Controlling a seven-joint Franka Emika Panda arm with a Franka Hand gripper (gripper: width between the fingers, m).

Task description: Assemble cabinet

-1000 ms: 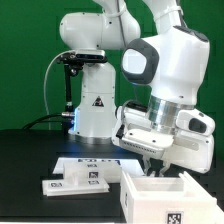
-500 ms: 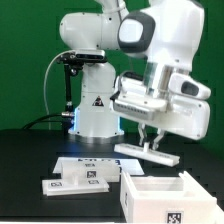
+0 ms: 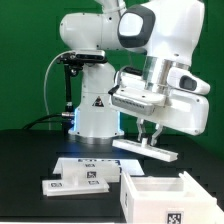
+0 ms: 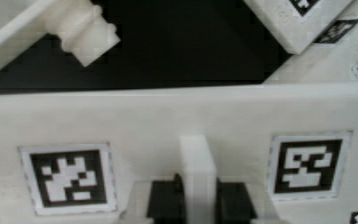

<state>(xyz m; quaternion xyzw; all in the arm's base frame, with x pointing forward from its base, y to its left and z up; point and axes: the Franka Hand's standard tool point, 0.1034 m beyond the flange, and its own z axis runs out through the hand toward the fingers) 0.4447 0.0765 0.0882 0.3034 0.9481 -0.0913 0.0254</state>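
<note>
Gripper [image 3: 148, 137] is clamped on a flat white panel [image 3: 147, 149], carried roughly flat in mid-air right of frame centre, above the open cabinet box [image 3: 160, 194] at lower right. My read is that it's kept high to clear the box walls before lining up. Wrist view shows the tagged face square to the gripper (grip looks centred). The other loose panels [image 3: 80, 181] lie lower left.

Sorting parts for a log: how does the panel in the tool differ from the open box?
The panel is thin and flat; the box is deep and open-topped. The panel hangs tilted in the air, clamped by the tool; the box stands upright on the table. Both are white with black-and-white tags.
</note>
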